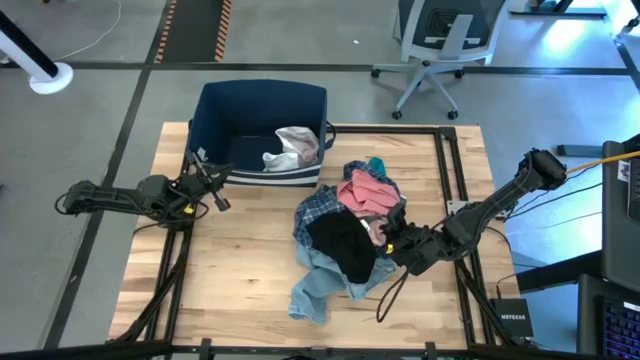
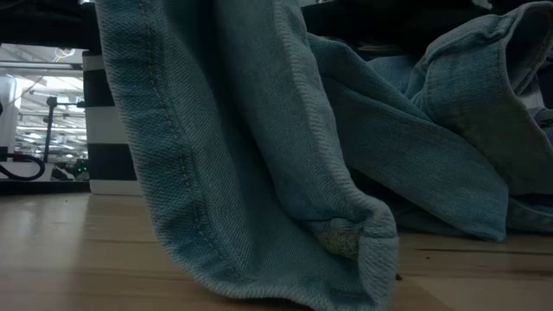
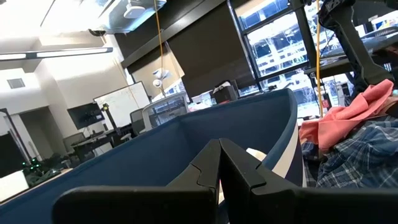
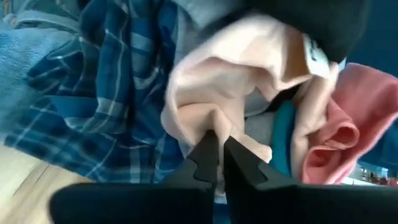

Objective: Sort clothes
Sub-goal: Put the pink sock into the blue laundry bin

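The clothes lie in a heap at the table's middle: a pink top (image 1: 365, 190), a blue plaid shirt (image 1: 315, 212), a black piece (image 1: 345, 245), light-blue jeans (image 1: 320, 285) at the near side and a small teal item (image 1: 376, 163). The jeans fill the low view (image 2: 259, 155). A white shirt (image 1: 295, 145) lies inside the navy bin (image 1: 262, 100). My right gripper (image 1: 395, 240) is at the heap's right side, shut on a pale pink fold (image 4: 214, 121). My left gripper (image 1: 215, 190) is shut and empty by the bin's near left corner. My right gripper pinches a small fold of pale pink cloth (image 4: 211, 115) between its two fingertips, coming in low from the table's right side. The cloth still lies on the heap, slack, between the plaid shirt (image 4: 112, 93) and the brighter pink top (image 4: 354, 124).
The bin stands at the table's far side, left of the middle; its white lower band shows in the low view (image 2: 108, 130), its blue wall in the left wrist view (image 3: 186, 149). Bare wood (image 1: 240, 270) lies left of the heap. An office chair (image 1: 440, 45) stands beyond the table.
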You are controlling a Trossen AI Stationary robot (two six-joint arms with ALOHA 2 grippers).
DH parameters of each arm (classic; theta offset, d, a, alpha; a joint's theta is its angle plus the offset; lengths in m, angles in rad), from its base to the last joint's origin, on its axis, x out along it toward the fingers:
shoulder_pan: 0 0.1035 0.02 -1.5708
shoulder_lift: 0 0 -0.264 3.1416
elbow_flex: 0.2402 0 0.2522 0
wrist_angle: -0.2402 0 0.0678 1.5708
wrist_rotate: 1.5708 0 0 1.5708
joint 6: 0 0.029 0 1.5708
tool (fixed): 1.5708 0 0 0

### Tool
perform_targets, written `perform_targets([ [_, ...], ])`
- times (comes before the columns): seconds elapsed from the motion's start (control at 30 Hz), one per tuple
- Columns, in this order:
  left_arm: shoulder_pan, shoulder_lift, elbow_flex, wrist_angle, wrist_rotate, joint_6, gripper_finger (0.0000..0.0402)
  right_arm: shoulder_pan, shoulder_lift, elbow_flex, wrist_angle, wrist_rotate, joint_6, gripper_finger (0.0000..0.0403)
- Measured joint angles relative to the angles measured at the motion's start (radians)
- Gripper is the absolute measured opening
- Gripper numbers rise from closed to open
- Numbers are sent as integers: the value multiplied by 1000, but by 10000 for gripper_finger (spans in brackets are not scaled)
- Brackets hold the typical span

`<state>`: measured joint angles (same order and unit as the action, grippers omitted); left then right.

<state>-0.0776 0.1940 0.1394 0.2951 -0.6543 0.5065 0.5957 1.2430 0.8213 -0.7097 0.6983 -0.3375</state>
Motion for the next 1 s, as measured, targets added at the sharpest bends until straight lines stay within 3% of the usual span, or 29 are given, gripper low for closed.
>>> perform_targets([
  [0.27,0,0,0,0,0,0,1,0,-6,144,5,29,-156,37],
  [0.6,0,0,0,0,0,0,1,-30,-6,351,110,157,-517,12],
  [0.7,0,0,0,0,0,0,1,-97,-7,389,206,128,-631,20],
  [1.0,0,0,0,0,0,0,1,-394,-7,397,587,-93,-878,27],
])
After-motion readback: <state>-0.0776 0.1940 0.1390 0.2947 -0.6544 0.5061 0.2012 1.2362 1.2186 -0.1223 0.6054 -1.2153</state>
